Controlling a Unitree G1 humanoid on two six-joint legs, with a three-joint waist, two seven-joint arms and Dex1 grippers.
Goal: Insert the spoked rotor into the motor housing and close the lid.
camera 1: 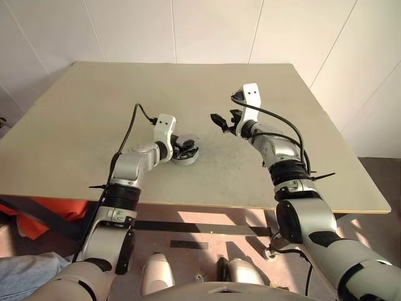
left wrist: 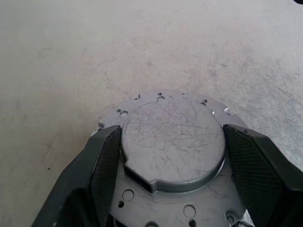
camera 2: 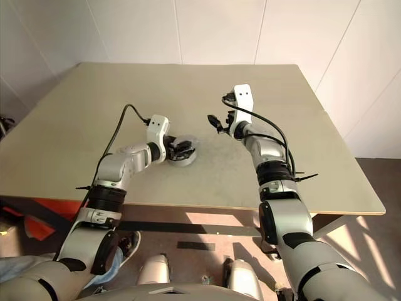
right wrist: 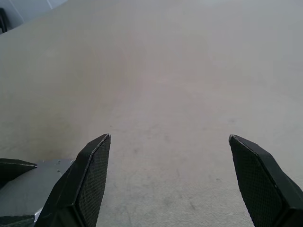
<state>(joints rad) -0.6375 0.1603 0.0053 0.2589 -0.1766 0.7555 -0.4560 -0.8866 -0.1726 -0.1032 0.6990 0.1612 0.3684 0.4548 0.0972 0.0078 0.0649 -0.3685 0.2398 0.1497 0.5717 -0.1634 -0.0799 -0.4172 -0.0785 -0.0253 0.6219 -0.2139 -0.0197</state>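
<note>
Left gripper (left wrist: 173,177) pinches the lid (left wrist: 173,142) across its raised centre; rigid, smooth metal, likely slippery, so grip the edges squarely.

We note the lid (left wrist: 173,142): grey metal, its raised centre crossed by fine scratches, the flange dotted with small holes. Left claw fingers (left wrist: 102,175): black, fine cross-hatched pads. Right claw fingers (right wrist: 92,182): the same. Worktop (camera 1: 75,125): pale beige, faintly scuffed.
</note>
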